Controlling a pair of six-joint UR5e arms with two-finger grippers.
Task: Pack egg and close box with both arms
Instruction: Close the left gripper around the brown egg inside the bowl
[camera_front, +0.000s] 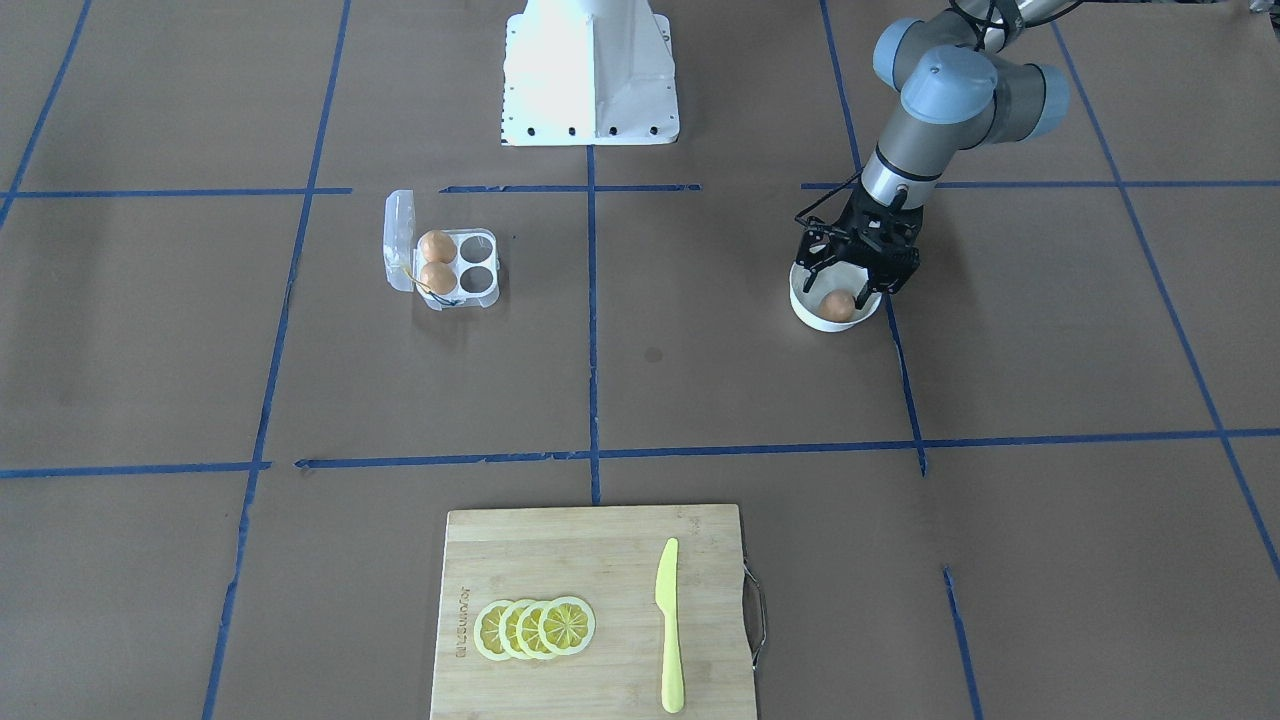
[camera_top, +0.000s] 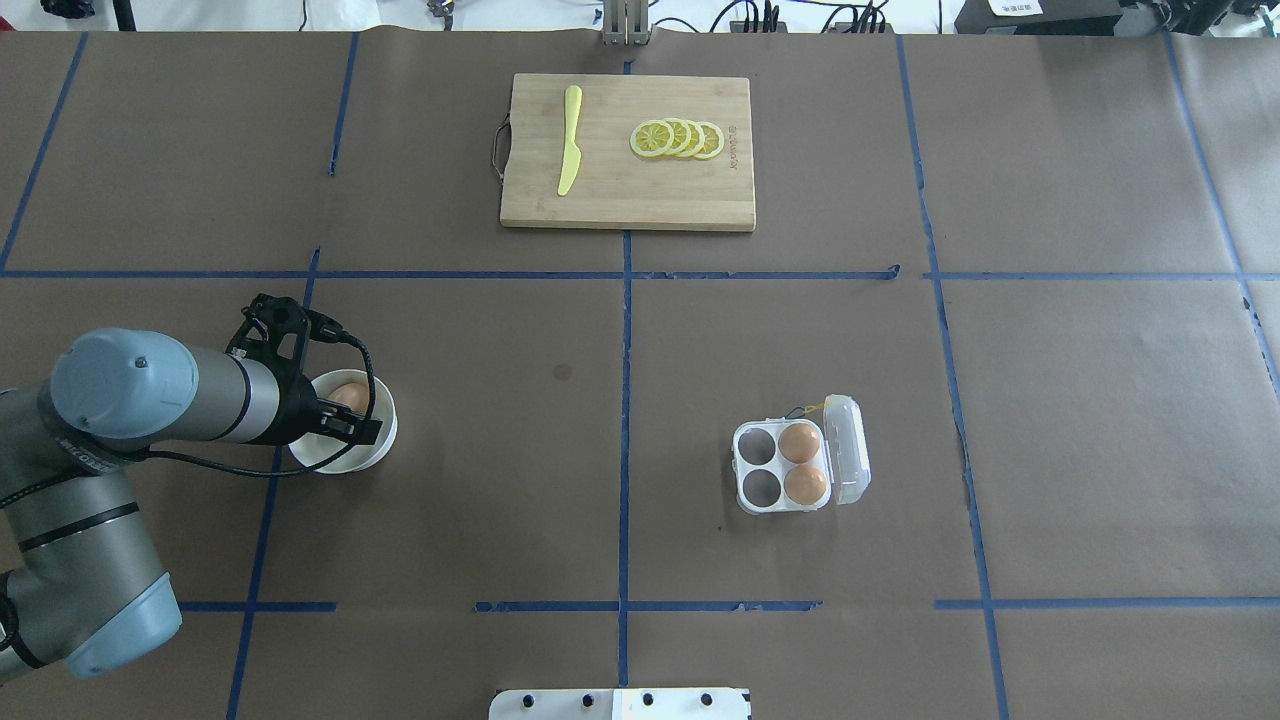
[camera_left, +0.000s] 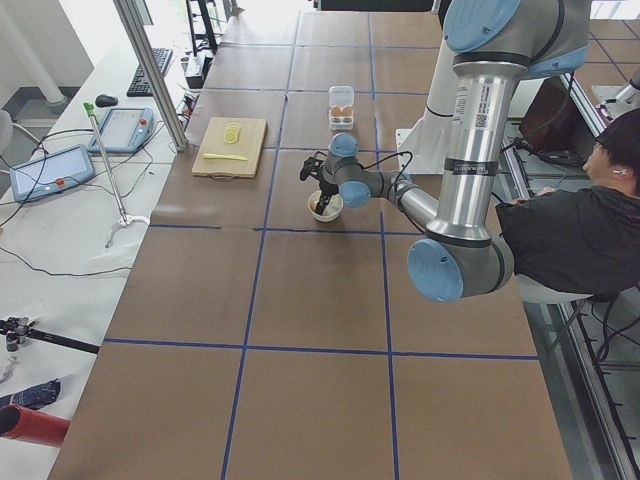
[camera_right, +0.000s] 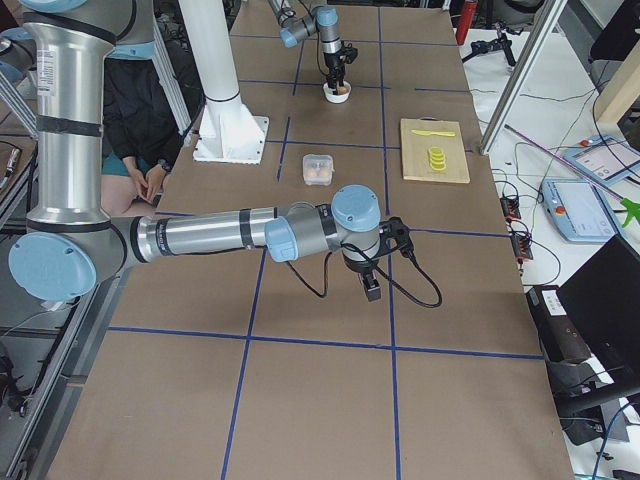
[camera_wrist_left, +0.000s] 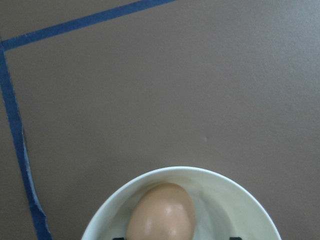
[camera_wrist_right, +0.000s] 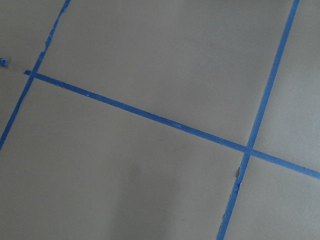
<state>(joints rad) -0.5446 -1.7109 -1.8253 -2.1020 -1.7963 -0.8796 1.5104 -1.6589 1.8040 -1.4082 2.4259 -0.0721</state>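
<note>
One tan egg (camera_front: 838, 306) lies in a round white bowl (camera_front: 806, 312); it also shows in the overhead view (camera_top: 350, 396) and the left wrist view (camera_wrist_left: 161, 212). My left gripper (camera_front: 850, 285) is open and hangs just above the bowl, its fingers spread to either side of the egg and not touching it. The clear box (camera_front: 470, 268) stands open with its lid (camera_front: 400, 238) folded back. Two eggs (camera_front: 436, 245) (camera_front: 437, 277) fill the cups next to the lid, and the other two cups are empty. My right gripper (camera_right: 370, 285) shows only in the exterior right view, far from the box; it is open.
A wooden cutting board (camera_front: 560, 540) with lemon slices (camera_front: 535, 627) and a yellow knife (camera_front: 669, 625) lies at the operators' edge. The white pedestal (camera_front: 590, 75) stands at the robot's side. A seated person (camera_left: 590, 225) is beside the table.
</note>
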